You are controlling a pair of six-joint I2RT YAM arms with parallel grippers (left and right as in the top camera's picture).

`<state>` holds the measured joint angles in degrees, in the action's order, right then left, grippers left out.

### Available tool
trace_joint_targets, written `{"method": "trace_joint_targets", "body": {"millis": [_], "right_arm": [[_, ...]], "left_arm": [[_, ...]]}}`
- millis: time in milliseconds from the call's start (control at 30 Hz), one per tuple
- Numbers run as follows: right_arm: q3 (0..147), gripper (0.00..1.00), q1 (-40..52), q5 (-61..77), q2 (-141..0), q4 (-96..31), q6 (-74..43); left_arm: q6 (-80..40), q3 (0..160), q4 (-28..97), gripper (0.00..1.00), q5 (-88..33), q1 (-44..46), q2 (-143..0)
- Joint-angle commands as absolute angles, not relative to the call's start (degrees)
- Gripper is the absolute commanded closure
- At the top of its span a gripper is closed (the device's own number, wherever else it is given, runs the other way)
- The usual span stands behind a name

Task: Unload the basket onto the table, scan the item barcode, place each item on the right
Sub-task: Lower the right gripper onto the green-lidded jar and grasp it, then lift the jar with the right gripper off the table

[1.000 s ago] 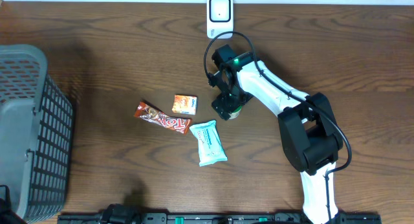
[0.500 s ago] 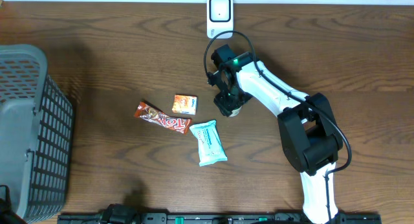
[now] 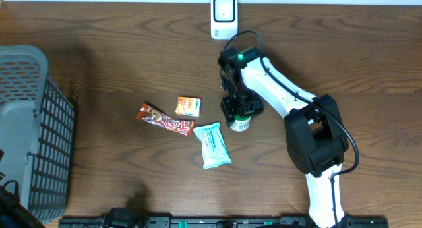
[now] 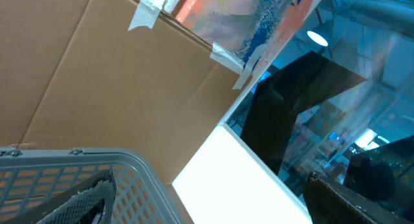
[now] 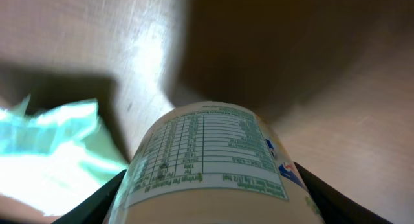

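Note:
A small cream bottle (image 5: 207, 156) with a green-printed nutrition label sits between the dark fingers (image 5: 97, 204) of my right gripper (image 5: 210, 208), which is shut on its sides. From overhead, the right gripper (image 3: 237, 111) holds the bottle (image 3: 239, 124) near the table's middle, in front of the white barcode scanner (image 3: 224, 16) at the back edge. No barcode shows on the label side facing the wrist camera. My left gripper (image 4: 220, 214) is open and empty, raised over the grey basket (image 4: 129, 179) and facing a cardboard wall.
A red-brown chocolate bar (image 3: 165, 121), a small orange pack (image 3: 188, 106) and a teal pouch (image 3: 212, 145) lie left of the bottle. The teal pouch (image 5: 45, 146) also shows in the right wrist view. The grey basket (image 3: 33, 136) stands at the table's left edge.
The right gripper has closed round the bottle and shifted slightly toward the table's front with it. The left arm has moved slightly.

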<state>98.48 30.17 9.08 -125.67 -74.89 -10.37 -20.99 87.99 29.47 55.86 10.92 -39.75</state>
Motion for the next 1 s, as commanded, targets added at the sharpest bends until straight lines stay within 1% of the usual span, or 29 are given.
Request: {"method": "trace_joint_targets", "body": {"millis": [0,100,133,233,433,467,500,533,567,633,767,967], "right_arm": [[99.77,0.37,29.89,14.28,-125.91,-76.55,-12.19],[99.77,0.35,29.87,16.1,-125.91,-77.19,-12.19],[99.77,0.3,29.89,18.26,-125.91,-77.6,-12.19],[99.77,0.29,29.98,22.65,-125.91,-78.63,-12.12],[99.74,0.28,30.11,23.73,-125.91,-81.28,-11.75],[99.74,0.25,30.11,23.7,-125.91,-81.25,-11.75],[99.74,0.19,30.11,23.7,-125.91,-81.21,-11.77],[99.74,0.05,30.11,23.66,-125.91,-80.97,-11.77],[99.72,0.01,30.11,23.57,-125.91,-80.58,-11.73],[99.53,0.01,30.11,22.06,-125.91,-79.48,-11.73],[98.52,0.01,30.87,14.2,-125.91,-75.75,-11.75],[95.92,0.01,33.36,13.13,-125.91,-71.2,-14.0]], "left_arm": [[-21.32,87.79,28.99,0.07,55.53,10.68,-39.83],[-21.32,87.77,28.97,0.07,55.53,10.68,-39.83],[-21.34,87.74,28.97,0.07,55.53,10.68,-39.83],[-21.34,87.74,28.97,0.07,55.53,10.68,-39.83],[-21.34,87.74,28.99,0.08,55.53,10.68,-39.83],[-21.34,87.72,28.99,0.07,55.53,10.68,-39.83],[-21.34,87.7,28.99,0.07,55.53,10.68,-39.83],[-21.34,87.7,28.97,0.08,55.53,10.68,-39.83],[-21.34,87.7,28.99,0.07,55.53,10.68,-39.83],[-21.34,87.7,28.97,0.07,55.53,10.68,-39.83],[-21.56,87.7,28.97,0.07,55.53,10.68,-39.83],[-21.74,87.7,28.99,0.07,55.53,10.68,-39.83]]}}
